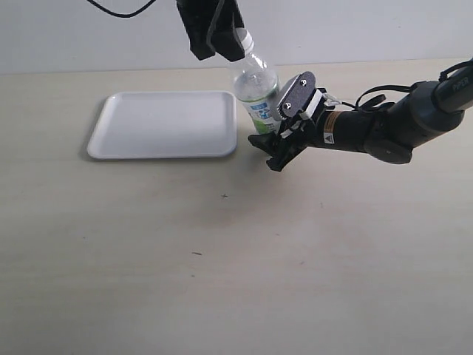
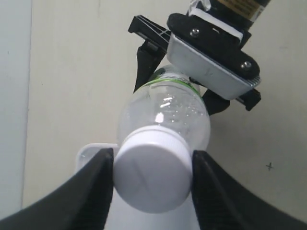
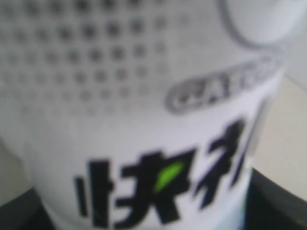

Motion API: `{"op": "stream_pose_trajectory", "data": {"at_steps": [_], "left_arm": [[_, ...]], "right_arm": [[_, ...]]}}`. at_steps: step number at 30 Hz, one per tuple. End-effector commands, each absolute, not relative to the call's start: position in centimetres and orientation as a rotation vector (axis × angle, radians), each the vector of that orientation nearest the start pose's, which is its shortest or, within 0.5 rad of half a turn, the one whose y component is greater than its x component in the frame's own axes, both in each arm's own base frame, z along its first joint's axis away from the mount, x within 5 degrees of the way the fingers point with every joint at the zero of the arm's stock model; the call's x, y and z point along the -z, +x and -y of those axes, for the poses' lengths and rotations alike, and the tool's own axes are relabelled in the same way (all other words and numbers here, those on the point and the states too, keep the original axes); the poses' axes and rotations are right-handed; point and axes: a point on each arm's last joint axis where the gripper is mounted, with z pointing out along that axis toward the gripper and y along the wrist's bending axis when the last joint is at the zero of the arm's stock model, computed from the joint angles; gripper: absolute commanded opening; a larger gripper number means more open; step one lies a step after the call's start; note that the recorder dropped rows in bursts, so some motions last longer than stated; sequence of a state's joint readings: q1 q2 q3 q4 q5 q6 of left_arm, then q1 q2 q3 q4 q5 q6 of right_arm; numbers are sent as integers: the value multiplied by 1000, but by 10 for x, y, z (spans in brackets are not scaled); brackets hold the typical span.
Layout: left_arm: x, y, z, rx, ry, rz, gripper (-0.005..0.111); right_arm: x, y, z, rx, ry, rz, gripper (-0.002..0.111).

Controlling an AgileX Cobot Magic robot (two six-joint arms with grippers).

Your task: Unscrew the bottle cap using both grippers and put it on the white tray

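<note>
Right gripper (image 1: 277, 148) clamped the slim clear plastic bottle (image 1: 257, 81); left gripper (image 2: 152, 168), pinching its small round white plastic cap (image 2: 151, 177), needed a level twist.

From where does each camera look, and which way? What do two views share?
Exterior: off the arms, looking down at white tray, bottle, left gripper, right gripper.
Left wrist: above the bottle, looking down on the bottle cap between its fingers.
Right wrist: close against the bottle's label, own fingers at edges.
Shared: exterior and left wrist show the right gripper.
</note>
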State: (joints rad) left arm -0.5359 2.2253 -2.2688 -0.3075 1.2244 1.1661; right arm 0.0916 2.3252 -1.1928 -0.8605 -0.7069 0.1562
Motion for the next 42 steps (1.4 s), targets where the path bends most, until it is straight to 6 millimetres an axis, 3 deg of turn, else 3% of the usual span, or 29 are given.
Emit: {"op": "stream_pose_trajectory", "data": {"at_steps": [1,19,42], "left_arm": [[-312,398,281,260,1801,-1834,0],[-310,398,281,383,1243,-2322,0],[-310,398,281,555,599,-2631,0]], "right_arm": [[-60,429,-85,-244,-934,-1806,0],[-59,429,-85,-243,-934,-1808,0],[-58,429,-84,-235,-936,-1820,0]]}}
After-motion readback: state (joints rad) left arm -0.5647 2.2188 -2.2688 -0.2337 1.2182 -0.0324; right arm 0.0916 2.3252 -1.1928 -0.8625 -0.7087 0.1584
